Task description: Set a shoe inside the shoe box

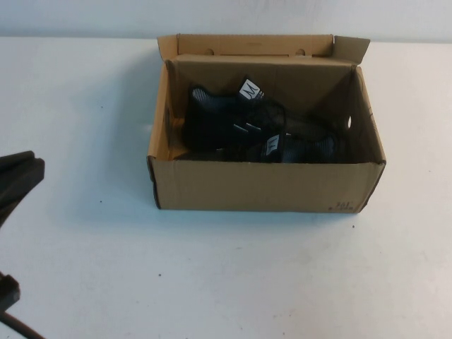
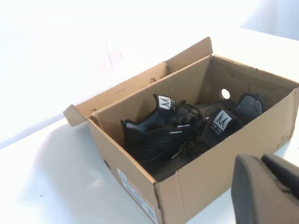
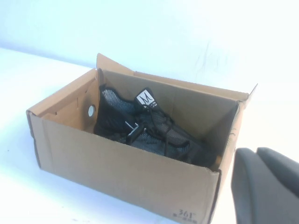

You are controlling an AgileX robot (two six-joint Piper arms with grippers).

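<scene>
With nothing held, left end effector (image 2: 268, 186) and right end effector (image 3: 266, 182) closed, clear of shoe box (image 1: 265, 185).

The shoe box's (image 1: 261, 185) near wall hides the lower parts of both shoes (image 1: 233, 123). The left gripper (image 2: 268, 189) and right gripper (image 3: 266, 186) are each cut off by wrist-view edges, fingertips in frame.
</scene>
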